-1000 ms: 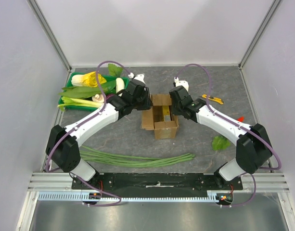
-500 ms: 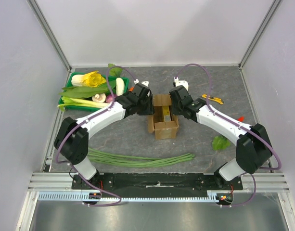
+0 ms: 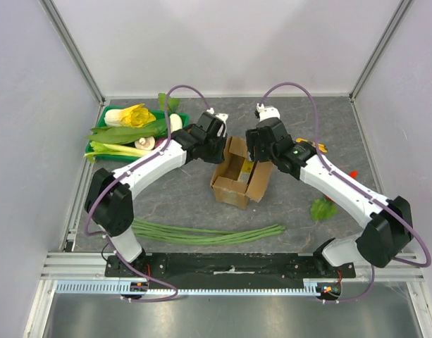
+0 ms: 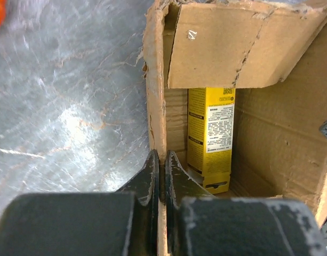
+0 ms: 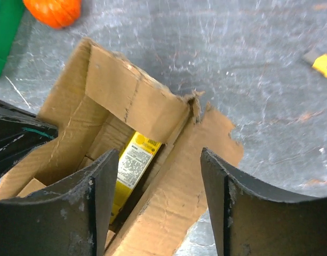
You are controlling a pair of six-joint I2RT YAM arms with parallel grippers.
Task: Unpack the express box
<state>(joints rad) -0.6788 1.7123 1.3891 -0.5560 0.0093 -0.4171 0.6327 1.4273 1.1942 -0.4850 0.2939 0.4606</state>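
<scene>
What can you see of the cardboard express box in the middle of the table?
The express box is brown corrugated cardboard, its flaps open and torn at the edges, and it sits askew on the grey table. A slim yellow carton sits inside against one wall. The left gripper is shut on the rim of a side wall. The right gripper is open above the opposite flap; contact is unclear.

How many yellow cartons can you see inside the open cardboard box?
1. The yellow carton sits inside the cardboard box, close to the wall opposite the one that the left fingers pinch. Others could be hidden behind the folded-in flap.
</scene>
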